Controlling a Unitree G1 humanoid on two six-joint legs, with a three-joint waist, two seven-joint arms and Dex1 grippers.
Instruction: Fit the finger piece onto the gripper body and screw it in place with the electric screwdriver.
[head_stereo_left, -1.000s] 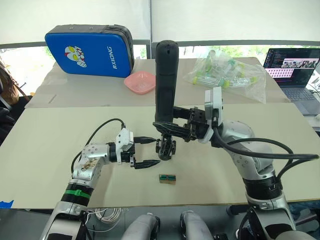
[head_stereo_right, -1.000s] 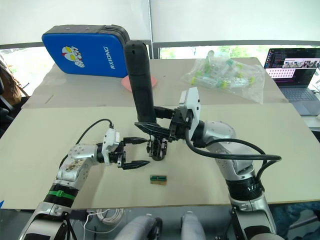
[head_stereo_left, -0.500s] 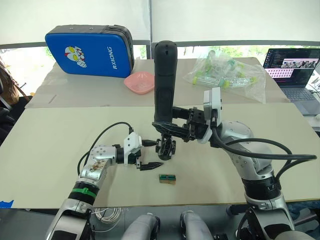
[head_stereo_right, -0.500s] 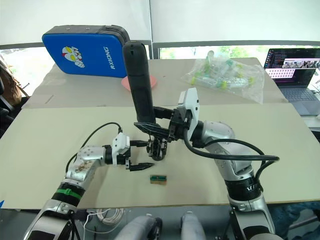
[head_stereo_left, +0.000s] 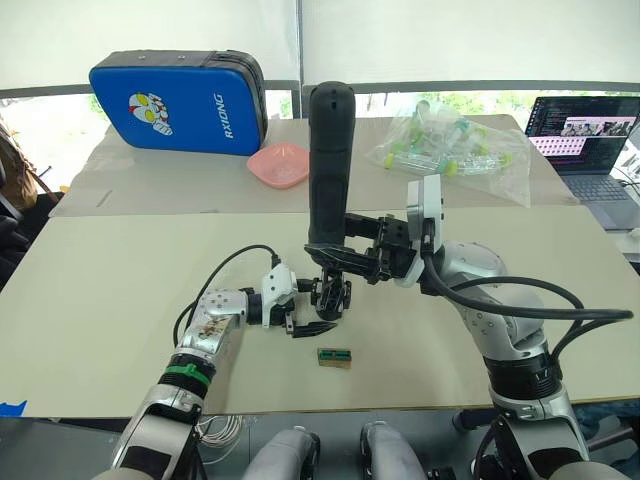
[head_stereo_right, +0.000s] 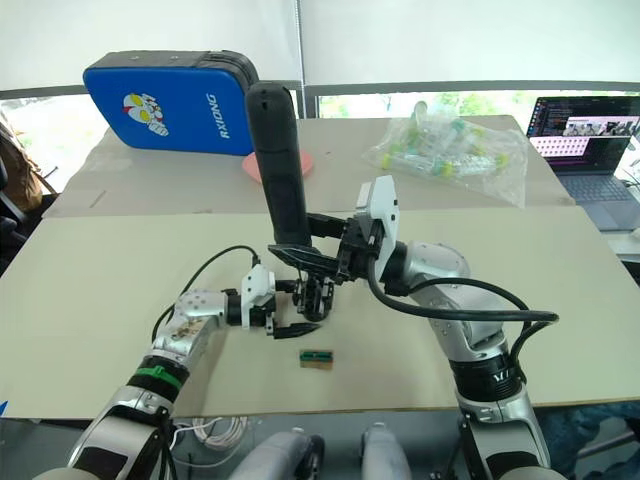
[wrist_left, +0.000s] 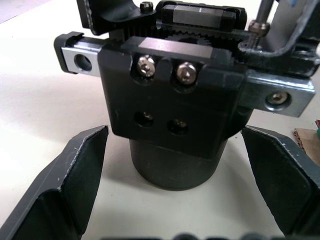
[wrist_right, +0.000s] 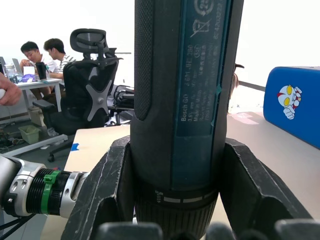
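The gripper body (head_stereo_left: 332, 295), a small black blocky part, stands on the table's middle. In the left wrist view, the gripper body (wrist_left: 172, 100) shows two screws and two empty holes on its face. My left gripper (head_stereo_left: 318, 306) is open, one finger (wrist_left: 75, 180) on each side of the body, not touching it. My right gripper (head_stereo_left: 345, 258) is shut on the electric screwdriver (head_stereo_left: 330, 170), holding it upright just above the body; its black barrel (wrist_right: 182, 90) sits between the fingers. I cannot tell the finger piece apart from the body.
A tiny green-topped brown block (head_stereo_left: 335, 357) lies near the front edge. At the back are a blue case (head_stereo_left: 180, 100), a pink bowl (head_stereo_left: 280, 163), a plastic bag of tubes (head_stereo_left: 450, 145) and a laptop (head_stereo_left: 585, 130). People sit behind an office chair (wrist_right: 92, 85).
My left gripper has moved right along the table, and its open fingers now flank the gripper body. The right arm and the screwdriver have stayed in place.
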